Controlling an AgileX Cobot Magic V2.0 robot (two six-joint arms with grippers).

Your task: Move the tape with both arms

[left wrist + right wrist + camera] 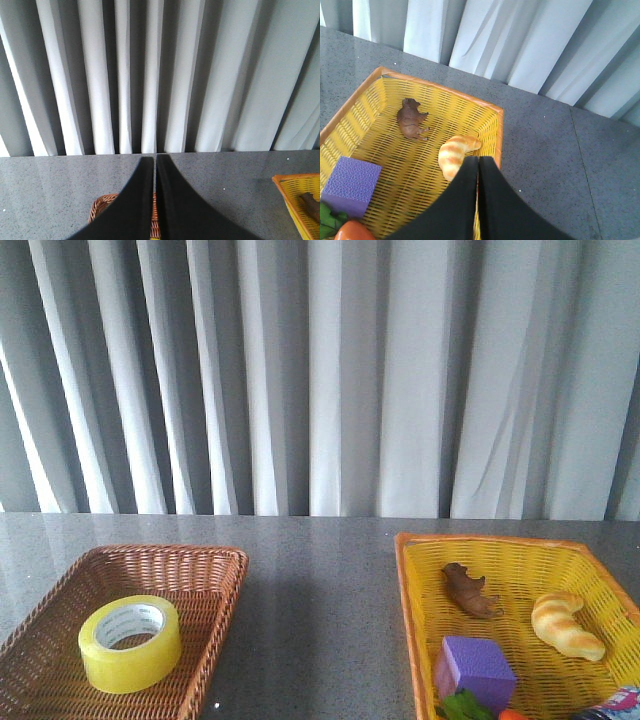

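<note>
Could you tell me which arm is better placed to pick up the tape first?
The left. The tape lies in the brown wicker basket on the robot's left, and the left pincer, closed, is above that basket's rim. The right pincer is over the yellow basket.

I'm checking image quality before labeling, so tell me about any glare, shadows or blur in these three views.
Front view: soft and slightly hazy, with a pale sheen on the table; the tape stays legible. Left wrist view: the closed left gripper is a featureless black silhouette. Right wrist view: the sharpest; the croissant toy shows clearly past the dark right gripper.
</note>
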